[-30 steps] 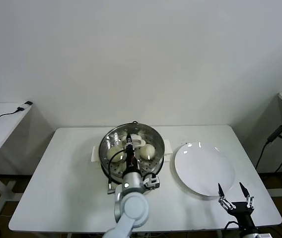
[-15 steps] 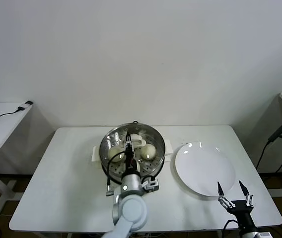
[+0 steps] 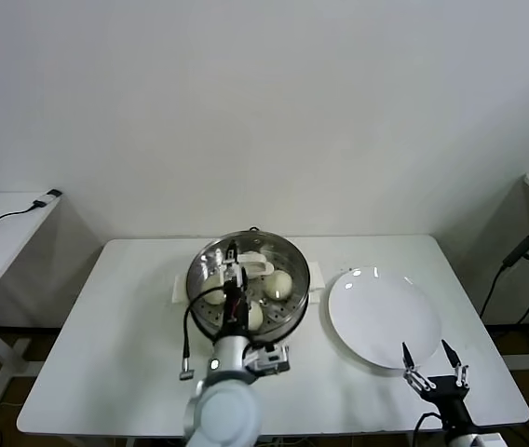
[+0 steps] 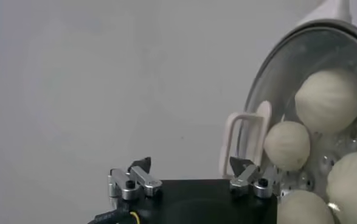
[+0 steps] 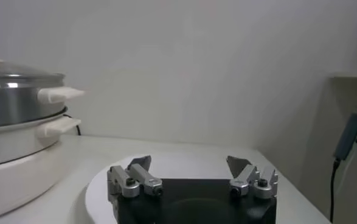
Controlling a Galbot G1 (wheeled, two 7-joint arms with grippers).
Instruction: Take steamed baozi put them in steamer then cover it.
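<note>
The cover (image 3: pixel 246 270) lies flat on the steamer (image 3: pixel 294 300), which stands on the white table (image 3: pixel 125 354) left of the empty white plate (image 3: pixel 383 318). It is round clear glass with a metal rim, and its cream-white handle (image 4: pixel 245 137) stands up at the centre; the handle's long axis I cannot tell. Through the glass the pale, pleated steamed baozi (image 4: pixel 329 99) show. The left gripper (image 3: pixel 225 268) is above the cover, fingers spread, grasping nothing. The right gripper (image 3: pixel 429 357) waits near the table's front edge, released.
</note>
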